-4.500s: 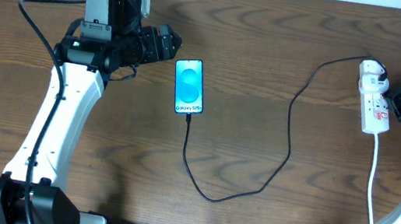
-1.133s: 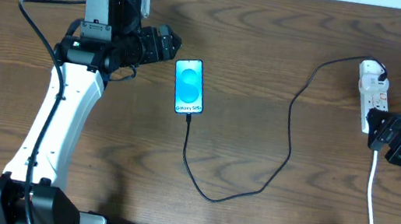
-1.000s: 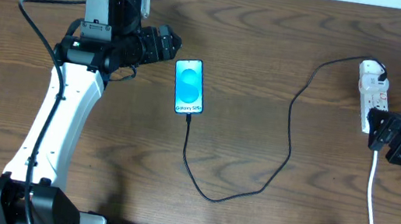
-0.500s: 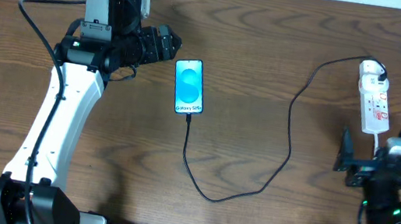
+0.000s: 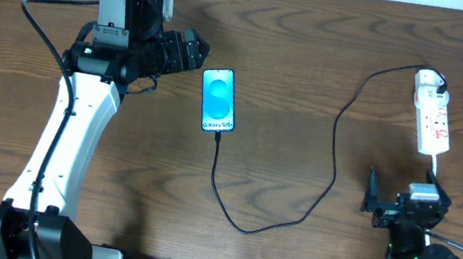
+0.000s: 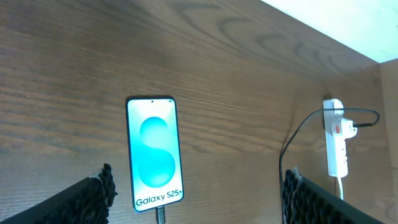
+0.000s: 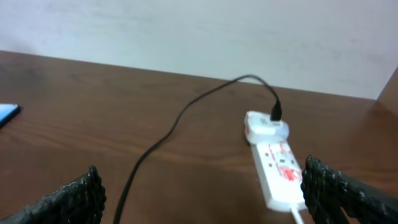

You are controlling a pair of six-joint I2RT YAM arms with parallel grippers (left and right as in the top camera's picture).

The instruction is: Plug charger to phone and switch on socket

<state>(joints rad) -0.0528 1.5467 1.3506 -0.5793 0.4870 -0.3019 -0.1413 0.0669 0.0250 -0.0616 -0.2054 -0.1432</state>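
Presently in hand: switching on the socket (image 5: 433,122) is judged to be the open step, since the plug tip (image 6: 160,214) of the charger (image 5: 336,162) is seen seated in the near end of the phone (image 5: 219,101).
Phone: laid flat on the table (image 5: 315,50), left of centre, screen lit.
Charger: the black cable is looped from the phone across the table to the white plug (image 7: 267,127), which sits in the socket's far end.
Socket: laid at the right side of the table, well apart from the left gripper.
Left gripper (image 6: 196,186): released, fingers spread wide, nothing held, near the phone.
Right gripper (image 7: 202,180): released and empty, pointed toward the socket from the near side.
Switch state: cannot be told; the red markings are too small.
Next move: the right gripper would have to be brought over the socket and the switch pressed straight down, so that the light strip is not slid.
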